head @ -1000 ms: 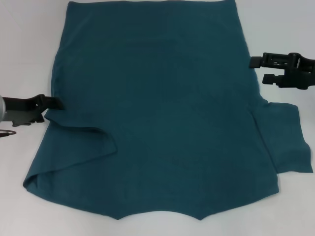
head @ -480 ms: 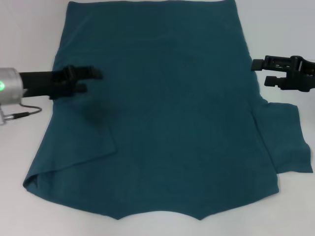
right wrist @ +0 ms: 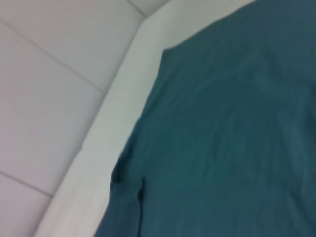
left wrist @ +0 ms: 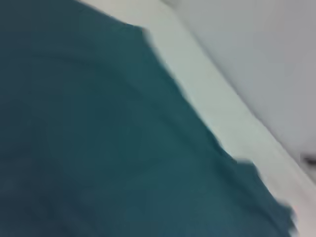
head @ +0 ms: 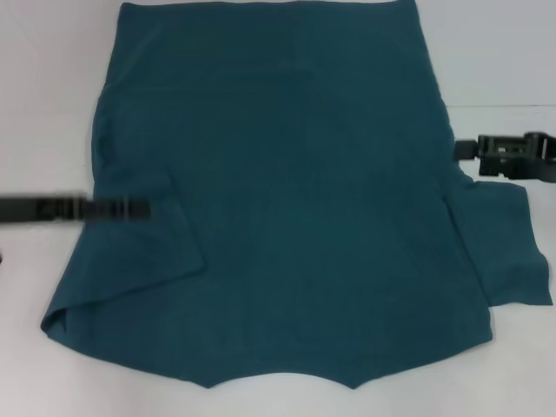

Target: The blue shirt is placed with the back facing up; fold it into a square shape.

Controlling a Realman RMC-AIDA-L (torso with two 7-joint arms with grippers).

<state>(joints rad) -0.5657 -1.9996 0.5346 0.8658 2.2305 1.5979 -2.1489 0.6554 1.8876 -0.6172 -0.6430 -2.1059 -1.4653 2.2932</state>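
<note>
Your left tool (head: pixel 130 208) had risen higher than half a second before and lay blurred over the blue shirt (head: pixel 295 191)'s folded-in left sleeve; you couldn't tell its jaws' state. The right tool (head: pixel 462 149) had slid down to the shirt's right edge, fingers wide open. The soft, matte shirt lay flat on the white desk (head: pixel 52 78).
</note>
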